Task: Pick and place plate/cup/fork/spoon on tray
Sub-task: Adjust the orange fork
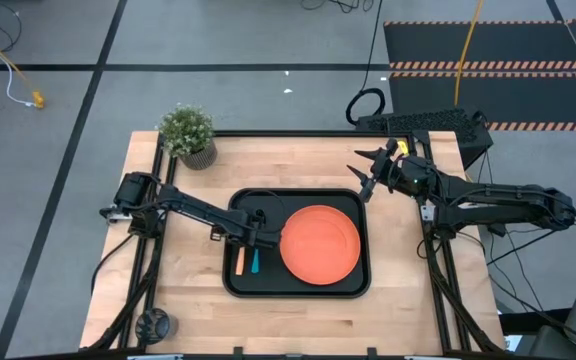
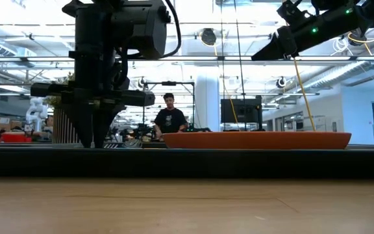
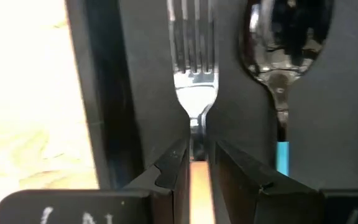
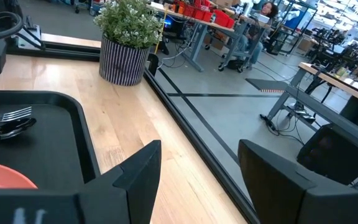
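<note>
The black tray (image 1: 298, 292) lies mid-table. The orange plate (image 1: 320, 245) rests flat in its right half and shows edge-on in the low view (image 2: 258, 140). The fork (image 3: 194, 81) and the spoon (image 3: 284, 56) lie side by side in the tray's left part, heads toward the far edge; their orange (image 1: 238, 263) and blue (image 1: 253, 263) handles point near. My left gripper (image 1: 258, 228) points down, part open around the fork. My right gripper (image 1: 366, 172) is open and empty above the table's far right. A small dark cup (image 1: 153, 323) stands at the near left corner. My left gripper has the fork's neck (image 3: 196, 127), where the metal meets the orange handle, between its two part-open fingers (image 3: 173, 168), not yet pinched. The fingers come from above, pointing down, one on each side of the fork. The fork lies level along the tray floor; I cannot tell whether it is lifted clear.
A grey pot with a green plant (image 1: 190, 135) stands at the table's far left corner, also in the right wrist view (image 4: 126, 50). Bare wood lies around the tray. A person (image 2: 169, 120) sits in the room beyond the table.
</note>
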Tool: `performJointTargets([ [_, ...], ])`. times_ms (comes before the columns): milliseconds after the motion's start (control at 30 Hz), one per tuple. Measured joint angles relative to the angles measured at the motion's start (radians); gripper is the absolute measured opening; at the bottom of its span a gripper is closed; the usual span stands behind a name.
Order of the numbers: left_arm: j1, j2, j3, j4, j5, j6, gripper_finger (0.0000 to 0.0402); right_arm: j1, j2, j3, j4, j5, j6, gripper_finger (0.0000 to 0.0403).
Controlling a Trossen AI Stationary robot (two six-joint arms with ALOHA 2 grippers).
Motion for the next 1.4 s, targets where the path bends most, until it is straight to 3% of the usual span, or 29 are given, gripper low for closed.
performJointTargets([
  [1233,0.0,-0.001,-0.016,-0.004,0.009,0.032,0.0088,0.0,0.0,0.0,0.0,0.0,0.0,0.0208],
  [1400,-0.008,-0.026,0.021,-0.022,-0.109,0.061,0.0088,0.0,0.0,0.0,0.0,0.0,-0.004,0.0208],
])
